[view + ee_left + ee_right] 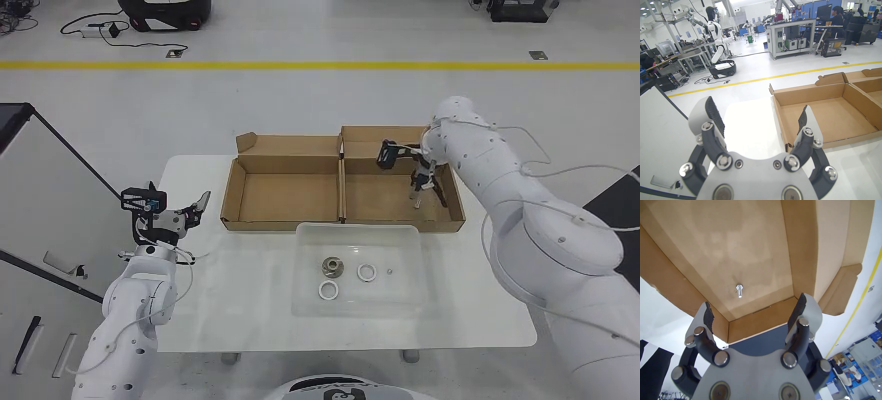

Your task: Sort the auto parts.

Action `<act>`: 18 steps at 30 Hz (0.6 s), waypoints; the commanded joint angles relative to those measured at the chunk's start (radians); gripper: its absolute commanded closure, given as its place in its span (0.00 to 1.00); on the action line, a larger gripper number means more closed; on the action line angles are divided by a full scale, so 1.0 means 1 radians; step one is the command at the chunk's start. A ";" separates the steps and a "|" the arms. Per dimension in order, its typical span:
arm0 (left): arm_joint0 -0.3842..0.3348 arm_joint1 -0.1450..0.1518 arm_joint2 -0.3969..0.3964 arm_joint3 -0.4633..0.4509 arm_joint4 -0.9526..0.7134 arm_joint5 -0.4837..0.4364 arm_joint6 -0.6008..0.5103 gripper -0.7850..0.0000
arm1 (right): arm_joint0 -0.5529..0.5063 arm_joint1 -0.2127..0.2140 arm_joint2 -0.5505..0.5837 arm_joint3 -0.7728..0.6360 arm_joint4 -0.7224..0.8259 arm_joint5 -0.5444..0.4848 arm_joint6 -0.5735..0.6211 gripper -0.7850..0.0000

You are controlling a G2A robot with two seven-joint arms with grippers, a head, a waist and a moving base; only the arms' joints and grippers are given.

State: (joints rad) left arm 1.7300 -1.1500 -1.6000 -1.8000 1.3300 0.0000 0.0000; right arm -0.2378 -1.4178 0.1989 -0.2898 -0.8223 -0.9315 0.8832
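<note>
A silver bolt (739,290) lies on the floor of the right cardboard box (452,178). My right gripper (755,307) (428,190) hangs open above that box, nothing between its fingers. A clear plastic tray (400,290) at the table's middle holds a dark metal hub (331,266), two white rings (367,272) (328,291) and a tiny part (389,267). My left gripper (759,108) (192,208) is open and empty over the table's left edge, pointing toward the back, past the left side of the left cardboard box (831,115).
The two cardboard boxes stand side by side at the back of the white table (240,300), the left box (285,195) with a bare floor. A white board (40,190) leans at the table's left. A yellow floor line (300,66) runs behind.
</note>
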 commanded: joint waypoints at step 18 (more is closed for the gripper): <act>0.000 0.000 0.000 0.000 0.000 0.000 0.000 0.00 | 0.027 0.116 -0.029 -0.362 -0.037 -0.081 -0.075 0.00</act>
State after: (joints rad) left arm 1.7300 -1.1500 -1.6000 -1.8000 1.3300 0.0000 0.0000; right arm -0.2096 -1.3121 0.1700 -0.6224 -0.8550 -1.0123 0.8080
